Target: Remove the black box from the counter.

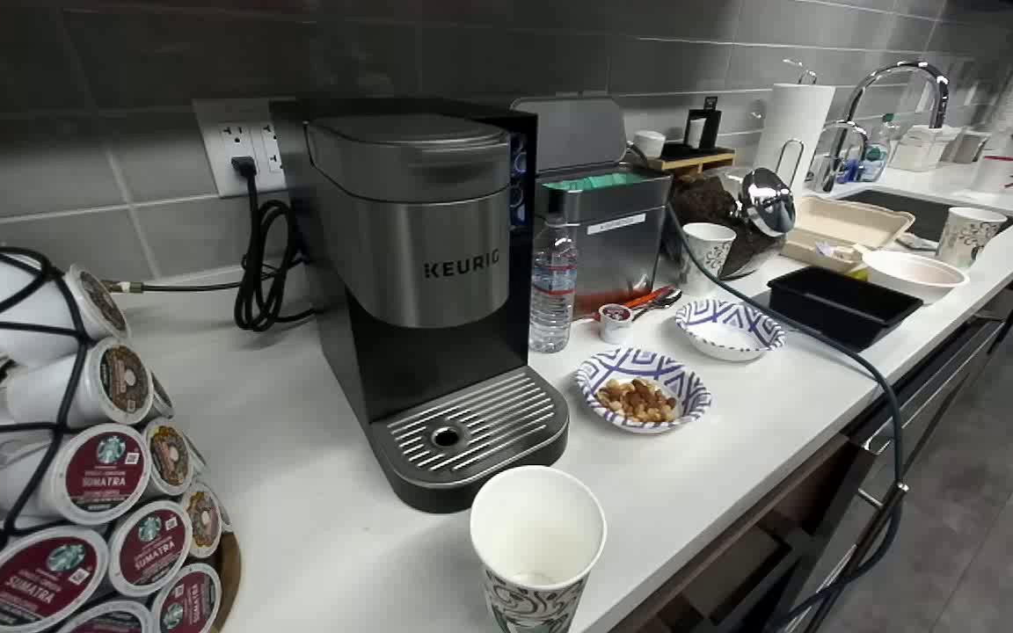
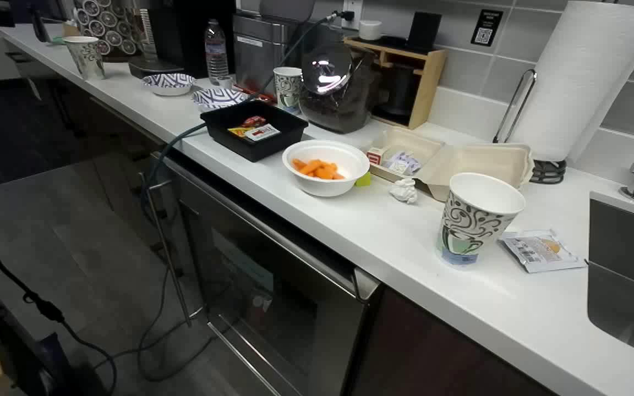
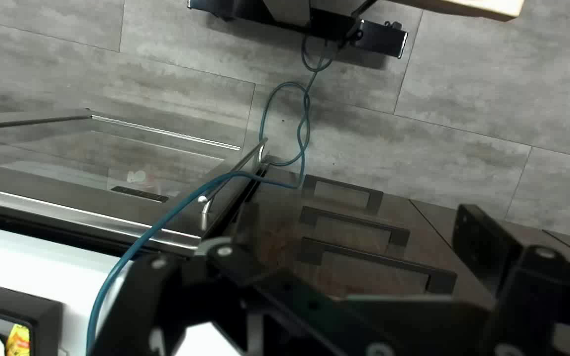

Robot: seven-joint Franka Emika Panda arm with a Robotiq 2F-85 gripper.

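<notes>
The black box (image 1: pixel 858 294) is a shallow tray on the white counter (image 1: pixel 761 413). It also shows in an exterior view (image 2: pixel 229 137), near the counter's front edge, with several small packets inside. In the wrist view a corner of the black box (image 3: pixel 47 321) shows at the lower left, with part of the counter (image 3: pixel 27 252) beside it. My gripper (image 3: pixel 359 227) shows in the wrist view with its fingers wide apart and nothing between them. It is to one side of the box, facing drawer fronts and floor. The gripper is out of view in one exterior view and just shows at the top left corner of the other.
A teal cable (image 1: pixel 889 396) runs beside the box and over the counter edge to the floor. A white bowl with carrots (image 2: pixel 325 151) and patterned bowls (image 1: pixel 726 332) flank the box. A metal door handle (image 3: pixel 235 173) sticks out below. A Keurig machine (image 1: pixel 419 237) stands farther along.
</notes>
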